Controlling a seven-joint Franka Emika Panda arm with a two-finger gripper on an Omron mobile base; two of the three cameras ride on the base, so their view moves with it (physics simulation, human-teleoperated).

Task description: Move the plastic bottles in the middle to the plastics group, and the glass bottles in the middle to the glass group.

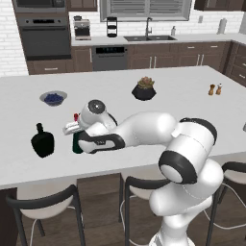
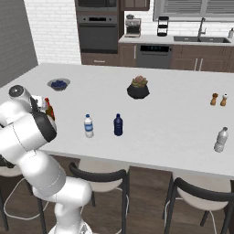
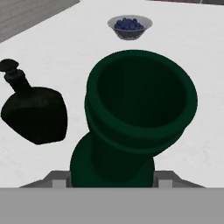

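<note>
My gripper [image 3: 112, 182] is shut on the dark green glass bottle [image 3: 140, 105], near its neck, so I look down into its open mouth. In the left base view the gripper [image 1: 78, 136] holds the green bottle [image 1: 76, 145] low over the counter, just right of the squat black flask [image 1: 43, 141]. I cannot tell if the bottle's base touches the counter. The flask [image 3: 36, 113] lies close on the left in the hand view. A small amber bottle with red cap [image 2: 49, 109] stands behind the hand. Mid-counter stand the clear plastic bottle [image 2: 88, 126] and the dark blue one [image 2: 118, 125].
A bowl of blueberries [image 1: 53, 98] sits behind the flask. A dark potted plant [image 1: 144, 89] and two small shakers [image 1: 215, 89] stand farther back. Another clear bottle [image 2: 221, 140] is at the right end. Stools [image 2: 98, 176] line the counter's near edge.
</note>
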